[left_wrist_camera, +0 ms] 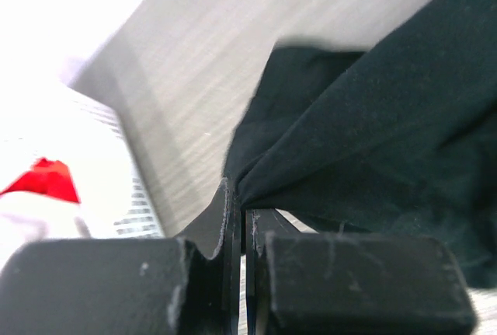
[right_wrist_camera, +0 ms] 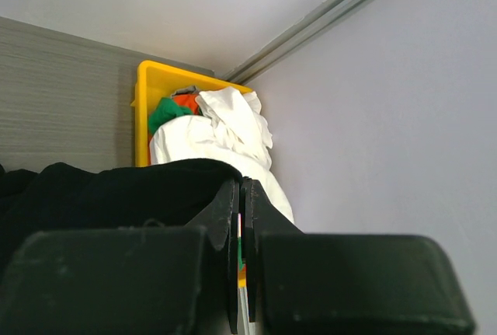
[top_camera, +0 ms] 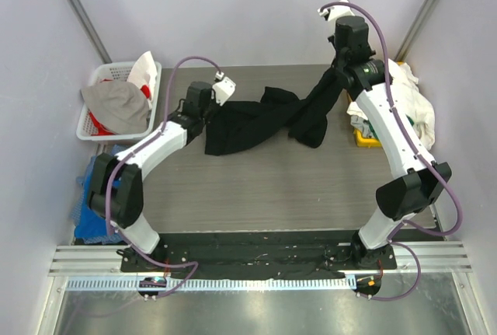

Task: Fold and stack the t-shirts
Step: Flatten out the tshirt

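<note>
The black t-shirt [top_camera: 256, 121] stretches in a long bunch across the far part of the table [top_camera: 256, 195], between the two grippers. The left gripper [top_camera: 208, 116] has its jaws pressed together, pinching the left end of the shirt. The right gripper [top_camera: 336, 71], farther back, has its jaws pressed together on the right end. A white t-shirt [top_camera: 415, 109] and a green t-shirt [right_wrist_camera: 167, 111] lie piled in a yellow bin [right_wrist_camera: 144, 94] at the far right, and a white basket [top_camera: 87, 129] of other clothes sits at the far left.

Heaped white t-shirts [right_wrist_camera: 221, 129] hide most of the yellow bin [right_wrist_camera: 144, 109] beneath them.
</note>
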`<action>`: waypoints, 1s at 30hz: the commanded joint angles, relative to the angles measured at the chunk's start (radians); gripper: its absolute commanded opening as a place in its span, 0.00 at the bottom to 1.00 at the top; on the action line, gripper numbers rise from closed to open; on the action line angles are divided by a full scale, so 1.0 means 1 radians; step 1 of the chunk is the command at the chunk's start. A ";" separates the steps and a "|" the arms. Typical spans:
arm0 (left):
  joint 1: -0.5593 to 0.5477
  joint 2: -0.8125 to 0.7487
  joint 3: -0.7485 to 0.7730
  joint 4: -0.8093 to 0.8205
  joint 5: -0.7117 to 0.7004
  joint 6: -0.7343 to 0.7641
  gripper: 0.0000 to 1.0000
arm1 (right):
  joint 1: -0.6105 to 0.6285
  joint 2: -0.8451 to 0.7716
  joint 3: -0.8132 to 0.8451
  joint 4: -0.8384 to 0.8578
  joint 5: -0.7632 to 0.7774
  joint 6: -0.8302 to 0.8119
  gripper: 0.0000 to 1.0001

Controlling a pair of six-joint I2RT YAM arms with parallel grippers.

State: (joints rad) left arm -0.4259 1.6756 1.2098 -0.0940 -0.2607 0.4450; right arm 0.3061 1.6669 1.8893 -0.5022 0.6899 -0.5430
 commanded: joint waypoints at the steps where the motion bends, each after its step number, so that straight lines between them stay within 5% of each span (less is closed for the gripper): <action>1: 0.007 -0.189 0.062 0.019 -0.008 0.001 0.00 | -0.022 -0.055 -0.018 0.045 0.004 0.017 0.01; 21: -0.005 -0.376 0.123 -0.242 0.127 -0.065 0.00 | -0.097 -0.216 -0.085 0.080 -0.047 0.032 0.01; 30: -0.005 -0.262 0.022 -0.141 0.071 0.040 0.00 | -0.133 -0.102 0.020 0.082 -0.092 0.041 0.01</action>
State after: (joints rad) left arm -0.4316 1.3518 1.2560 -0.3248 -0.1570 0.4217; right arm 0.1745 1.5127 1.8412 -0.4725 0.6228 -0.5159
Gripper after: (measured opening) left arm 0.028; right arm 0.038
